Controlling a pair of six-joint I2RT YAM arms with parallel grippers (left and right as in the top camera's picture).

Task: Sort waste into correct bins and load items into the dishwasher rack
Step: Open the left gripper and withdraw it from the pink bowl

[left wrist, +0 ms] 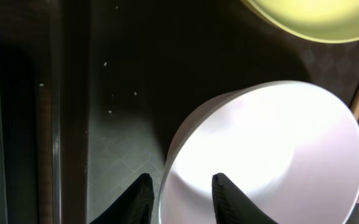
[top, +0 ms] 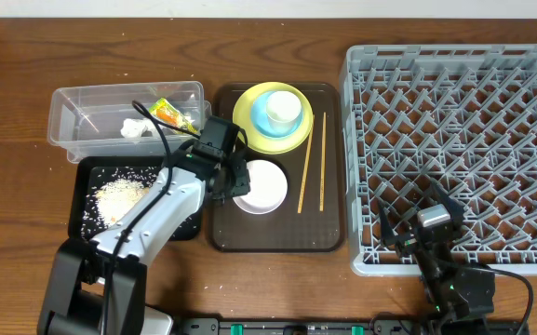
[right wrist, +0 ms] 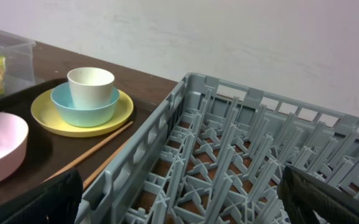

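My left gripper (top: 234, 182) (left wrist: 180, 180) is open, its jaws straddling the left rim of the whitish bowl (top: 261, 188) (left wrist: 272, 155) on the brown tray, one finger outside and one inside. Behind it the yellow plate (top: 248, 133) (right wrist: 42, 115) carries the light blue bowl (top: 261, 119) (right wrist: 86, 109) with the small white cup (top: 284, 109) (right wrist: 91, 84) in it. The chopsticks (top: 322, 158) (right wrist: 98, 152) lie along the tray's right side. My right gripper (top: 415, 210) (right wrist: 185, 193) is open wide above the front-left corner of the grey dishwasher rack (top: 454, 140) (right wrist: 229, 155), holding nothing.
The clear tub (top: 82, 107) at the back left holds the green-and-orange wrapper (top: 170, 113) and a white scrap (top: 138, 127). The black tub (top: 87, 177) in front of it holds rice grains (top: 119, 197). The dark brown tray (top: 277, 237) lies between the tubs and the rack.
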